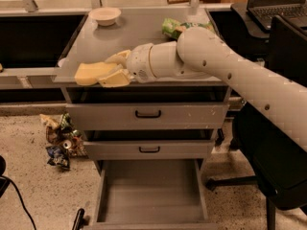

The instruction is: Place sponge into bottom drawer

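The pale-yellow sponge [91, 73] is held in my gripper [111, 70], whose fingers [115, 79] are shut on it. It hangs at the front left edge of the grey cabinet top [144, 32], just above the edge. The bottom drawer [149, 190] stands pulled open below, its flat grey floor bare. My white arm [230, 66] reaches in from the right across the cabinet top.
A white bowl [105, 16] sits at the back left of the top, a green snack bag [173, 27] at the back right. Two upper drawers [147, 114] with black handles are shut. Crumpled wrappers [58, 140] lie on the floor left; a black chair [278, 143] stands right.
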